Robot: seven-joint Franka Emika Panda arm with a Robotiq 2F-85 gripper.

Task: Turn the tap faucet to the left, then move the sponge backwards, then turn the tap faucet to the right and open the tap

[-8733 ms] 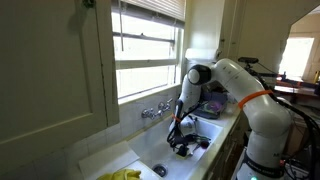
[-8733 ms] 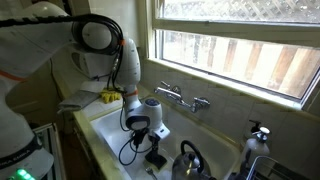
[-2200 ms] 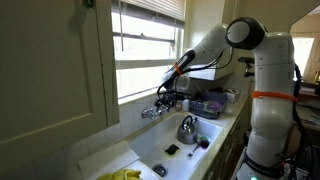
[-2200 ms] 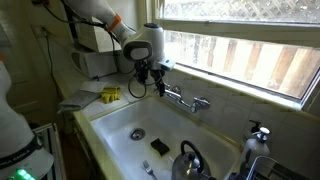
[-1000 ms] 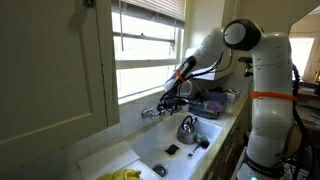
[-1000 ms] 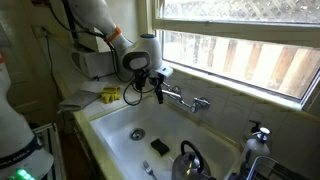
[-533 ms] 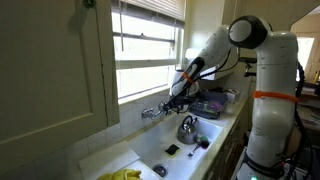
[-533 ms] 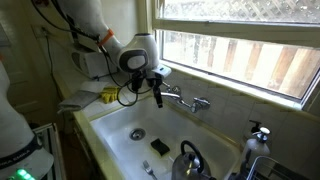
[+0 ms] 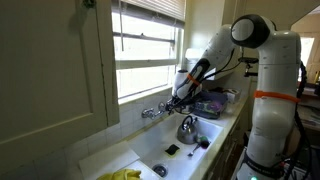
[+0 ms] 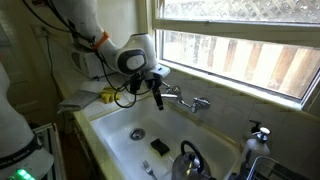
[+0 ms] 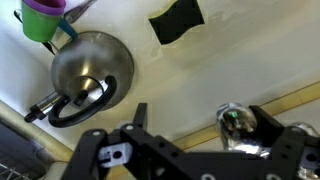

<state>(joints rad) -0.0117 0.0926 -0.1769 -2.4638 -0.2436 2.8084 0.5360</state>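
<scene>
Your gripper (image 10: 157,97) hangs over the sink (image 10: 172,124), just beside the end of the faucet (image 10: 187,99). Its jaws are spread wide and grip nothing. In the wrist view a chrome knob (image 11: 235,120) shows close to one finger; you cannot tell whether they touch. The sink holds the sponge (image 10: 159,147), lying flat on the floor between the drain (image 10: 137,132) and the kettle (image 10: 188,160), apart from both. A green cup (image 11: 42,18) sits by the kettle; its contents cannot be seen.
</scene>
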